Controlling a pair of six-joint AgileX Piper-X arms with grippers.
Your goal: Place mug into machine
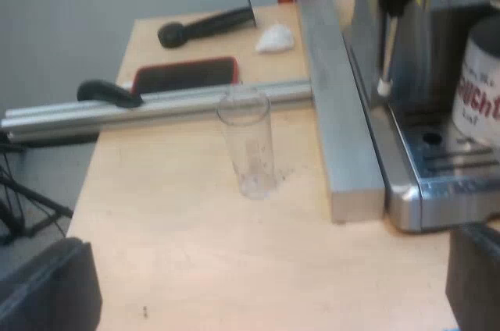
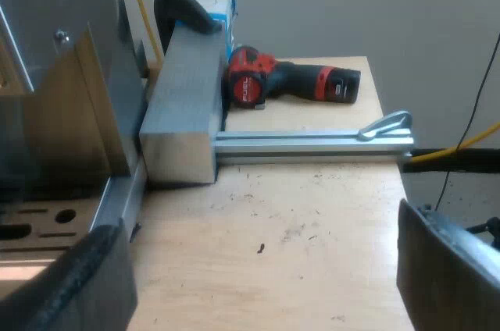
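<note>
A white mug point(image 1: 478, 93) with red lettering stands on the drip tray of the espresso machine point(image 1: 426, 183), beside the steam wand point(image 1: 386, 50). My left gripper point(image 1: 266, 300) hovers open over the wooden table, its black fingers point(image 1: 48, 288) wide apart and holding nothing. A clear measuring glass point(image 1: 247, 144) stands upright on the table ahead of it, short of the machine. My right gripper point(image 2: 266, 292) is open too, low over the table by the machine's side point(image 2: 55, 112), with nothing between its fingers point(image 2: 449, 276).
A thick metal bar point(image 1: 336, 97) and an aluminium rail point(image 1: 156, 104) cross the table, held by clamps. Beyond the rail lie a black-handled tool point(image 1: 207, 25), a red-cased phone point(image 1: 186, 75) and a white scrap point(image 1: 275, 38). A red and black drill point(image 2: 289, 81) lies past another rail point(image 2: 312, 144).
</note>
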